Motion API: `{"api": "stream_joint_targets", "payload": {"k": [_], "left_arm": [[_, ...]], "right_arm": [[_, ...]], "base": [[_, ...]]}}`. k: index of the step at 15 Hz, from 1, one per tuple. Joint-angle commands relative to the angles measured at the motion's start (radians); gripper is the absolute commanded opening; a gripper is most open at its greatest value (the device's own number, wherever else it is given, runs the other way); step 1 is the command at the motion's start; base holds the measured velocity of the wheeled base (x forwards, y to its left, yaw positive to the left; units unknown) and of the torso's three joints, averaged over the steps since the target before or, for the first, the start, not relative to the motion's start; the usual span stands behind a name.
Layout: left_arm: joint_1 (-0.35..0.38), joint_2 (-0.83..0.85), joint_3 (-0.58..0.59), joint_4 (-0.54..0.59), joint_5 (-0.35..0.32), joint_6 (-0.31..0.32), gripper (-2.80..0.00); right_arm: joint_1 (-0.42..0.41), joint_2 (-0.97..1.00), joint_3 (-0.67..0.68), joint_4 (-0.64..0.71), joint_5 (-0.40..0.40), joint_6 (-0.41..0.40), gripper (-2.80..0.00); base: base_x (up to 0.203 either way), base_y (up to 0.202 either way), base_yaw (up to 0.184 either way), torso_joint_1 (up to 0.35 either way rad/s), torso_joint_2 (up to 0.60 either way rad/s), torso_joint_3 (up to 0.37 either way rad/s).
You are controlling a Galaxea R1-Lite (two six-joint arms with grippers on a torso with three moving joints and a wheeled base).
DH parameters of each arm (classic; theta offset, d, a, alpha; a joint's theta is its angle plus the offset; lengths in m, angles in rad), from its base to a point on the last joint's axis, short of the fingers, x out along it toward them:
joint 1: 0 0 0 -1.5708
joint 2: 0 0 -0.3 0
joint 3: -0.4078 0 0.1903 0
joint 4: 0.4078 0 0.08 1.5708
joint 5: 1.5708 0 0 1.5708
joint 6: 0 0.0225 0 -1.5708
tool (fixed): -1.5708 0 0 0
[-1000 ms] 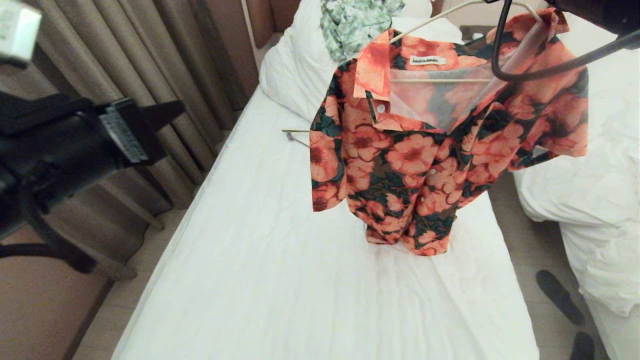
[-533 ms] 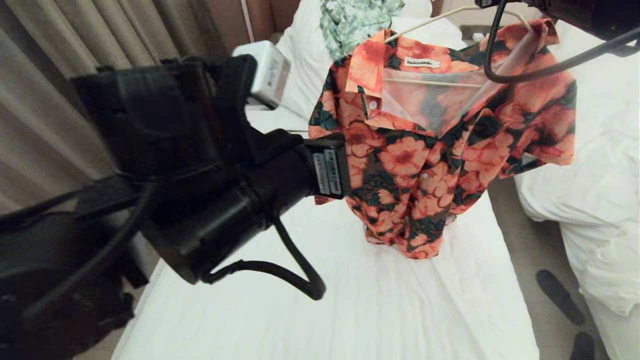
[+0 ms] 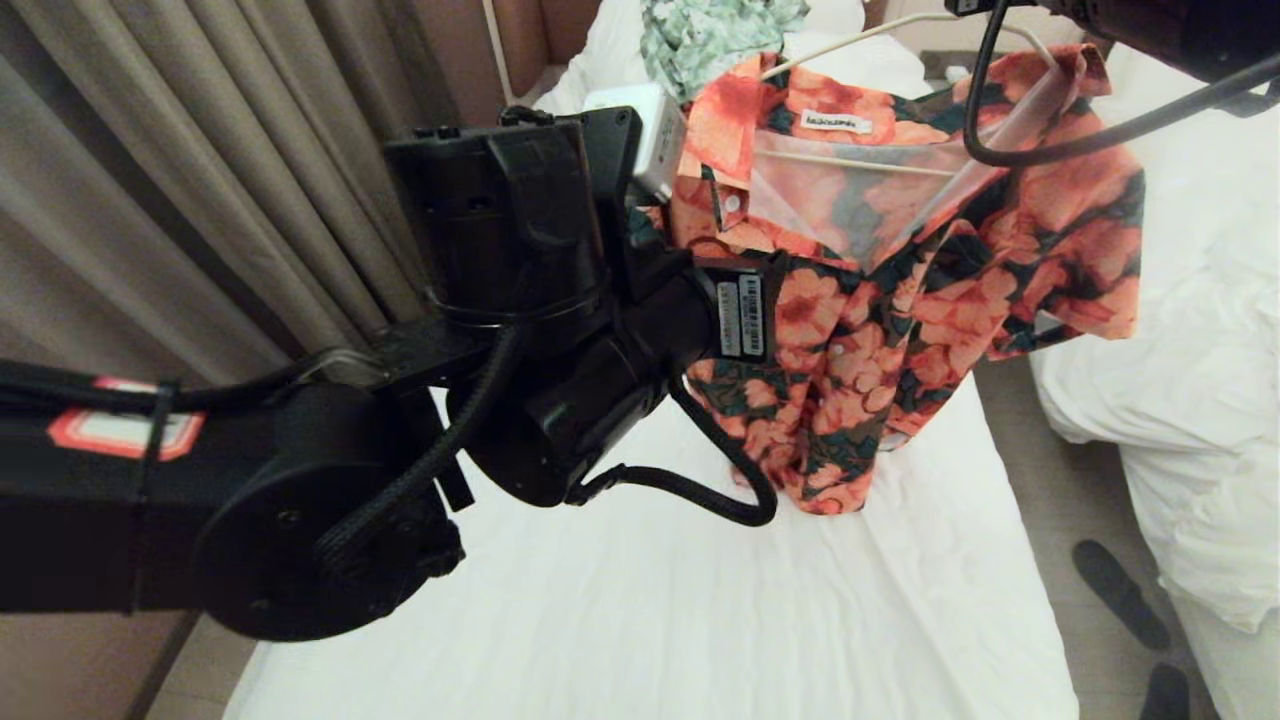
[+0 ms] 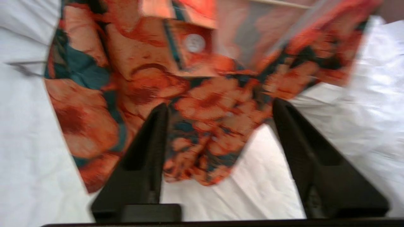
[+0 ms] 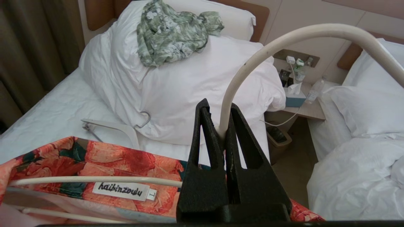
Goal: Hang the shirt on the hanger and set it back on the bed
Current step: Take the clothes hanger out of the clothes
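So the shirt [image 3: 900, 290] is already on the hanger [image 5: 268, 47] and dangling in the air over the bed [image 3: 700, 620], hem just about brushing the sheet. It hangs straight below our right hand [image 5: 217, 126], which is pinched shut on the hanger's hook, right where the hook comes down to the neck. In the right wrist view the collar label sits just under that hand with the hanger's thin bars running through the neck opening.

Our left hand [image 4: 217, 108] is up in front of the shirt with its fingers [image 4: 151, 138] spread wide and nothing between them. From its wrist view the front placket and lower half of the shirt sit right ahead of the open fingers, close but not touching as far as we can tell.

Our read: hanging is basically done, and we're at the tidy-up or lay-down part. The collar on one side looks flopped over and the front hangs a bit crooked, so the left hand probably wants to catch the fabric and straighten it, or steady the hem while the right lowers everything flat onto the sheet.

Further off from the right hand there's a pale green garment [image 5: 173, 31] on the pillow [image 5: 189, 82] and a thicker white hanger [image 5: 110, 127] lying on the bed.
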Motion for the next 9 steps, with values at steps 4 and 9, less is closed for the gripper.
{"api": "stream_joint_targets", "payload": {"k": [4, 9], "left_arm": [[0.042, 0.089, -0.129, -0.006, 0.026, 0.084, 0.00], [0.056, 0.150, -0.231, -0.040, 0.034, 0.190, 0.00]], "right_arm": [[0.022, -0.017, 0.003, 0.008, -0.003, -0.003, -2.80], [0.056, -0.019, 0.005, 0.048, -0.004, 0.041, -2.80]], "base": [[0.000, 0.000, 0.000, 0.000, 0.00, 0.000], [0.000, 0.000, 0.000, 0.000, 0.00, 0.000]]}}
